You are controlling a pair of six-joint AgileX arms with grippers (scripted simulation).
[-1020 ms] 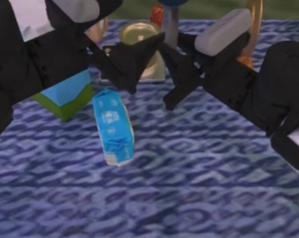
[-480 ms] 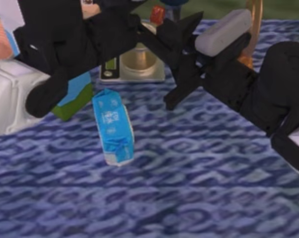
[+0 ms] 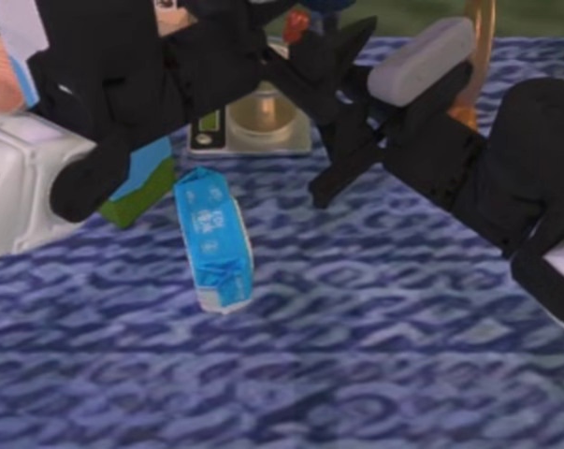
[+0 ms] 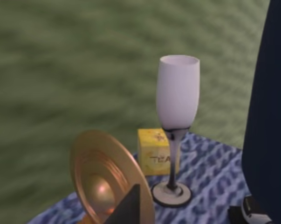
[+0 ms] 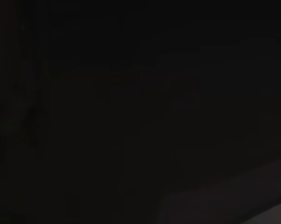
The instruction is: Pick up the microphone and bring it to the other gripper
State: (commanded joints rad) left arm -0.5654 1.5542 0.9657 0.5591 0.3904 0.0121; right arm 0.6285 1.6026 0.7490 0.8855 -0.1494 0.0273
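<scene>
My left gripper (image 3: 321,58) reaches in from 10 o'clock to the far middle of the table, at 12 o'clock in the top view. There it overlaps my right gripper (image 3: 334,148), which comes in from 3 o'clock. My right hand's jaws hold the microphone by its handle. My left hand is too tangled in black shapes for me to tell whether it grips anything.

The microphone (image 3: 329,5) is almost hidden. Only a dark navy sliver shows at the far edge, just at 12 o'clock of the meeting point. A navy shape (image 4: 268,116) looming in my left wrist view may be its head, though I cannot be sure. My right wrist view is dark.

I judge this to be the handover step, with both hands gathered at the microphone. Next, the receiving hand must line up squarely on the slim handle and close before the other lets go. It must also keep clear of the blue packet (image 3: 214,238) lying at 7 o'clock.
</scene>
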